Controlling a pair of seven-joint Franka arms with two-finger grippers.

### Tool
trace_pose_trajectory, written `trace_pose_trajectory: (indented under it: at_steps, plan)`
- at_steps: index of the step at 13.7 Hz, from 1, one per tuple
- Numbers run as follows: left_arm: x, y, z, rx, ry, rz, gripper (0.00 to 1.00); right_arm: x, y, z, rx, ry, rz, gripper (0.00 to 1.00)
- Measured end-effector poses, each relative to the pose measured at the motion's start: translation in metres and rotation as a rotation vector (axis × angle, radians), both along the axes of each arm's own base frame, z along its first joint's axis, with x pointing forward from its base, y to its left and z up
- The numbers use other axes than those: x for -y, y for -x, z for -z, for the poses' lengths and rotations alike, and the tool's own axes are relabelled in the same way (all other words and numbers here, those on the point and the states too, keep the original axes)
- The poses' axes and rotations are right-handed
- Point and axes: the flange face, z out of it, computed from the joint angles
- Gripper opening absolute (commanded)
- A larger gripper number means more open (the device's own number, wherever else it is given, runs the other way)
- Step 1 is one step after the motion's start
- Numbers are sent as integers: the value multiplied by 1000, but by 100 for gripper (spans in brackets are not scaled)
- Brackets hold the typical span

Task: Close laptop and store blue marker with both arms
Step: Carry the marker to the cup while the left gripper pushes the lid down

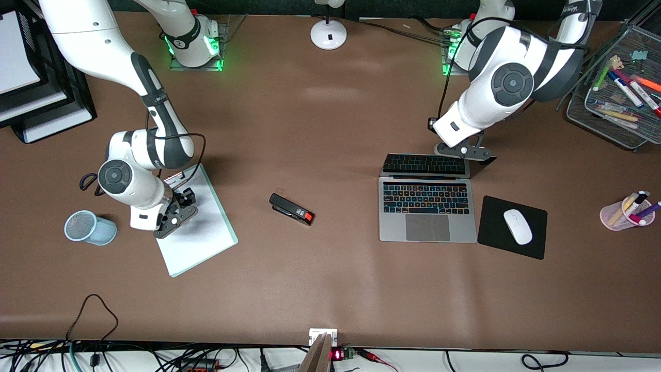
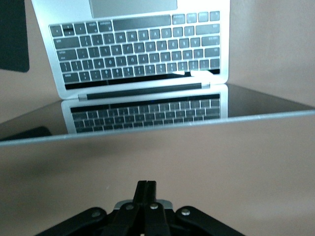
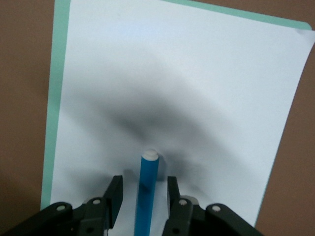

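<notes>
With its fingers spread, the right gripper (image 3: 142,196) straddles the light, slippery blue marker (image 3: 146,191) mid-barrel on the notepad (image 3: 197,88); the left gripper (image 2: 146,189), fingers pressed together, sits at the stiff, fragile laptop (image 1: 426,209) lid's top edge.

The slim silver-grey laptop (image 1: 427,212) lies open on the brown surface (image 1: 330,289), beside a black mouse pad (image 1: 496,217) carrying a white mouse (image 1: 517,226). Toward the right arm's end, a short light-blue marker (image 3: 146,194) rests on a white paper sheet (image 1: 199,232).

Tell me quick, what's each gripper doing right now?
Left gripper: shut, empty, at the open silver-grey laptop lid.
Right gripper: open around the light-blue marker.
</notes>
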Motion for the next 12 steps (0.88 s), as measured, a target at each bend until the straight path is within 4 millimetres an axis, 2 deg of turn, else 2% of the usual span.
trace_pose_trajectory:
  at_steps: [2,5,7,10,11,12]
  plan:
    - [-1,-7,6,48,20,-13,0,0,-1,10,-2,1,0,39]
    - [-2,-23,25,119,55,-27,0,0,-5,18,-1,2,0,22]
    - [-4,-33,36,167,54,-14,0,0,-7,19,2,2,-1,22]
    - [-5,-49,36,243,55,4,0,0,-7,20,0,2,0,22]
    - [-6,-57,35,259,52,12,0,0,-7,22,-2,3,0,15]
    - [-7,-67,34,273,47,21,0,1,-7,24,-5,3,1,4]
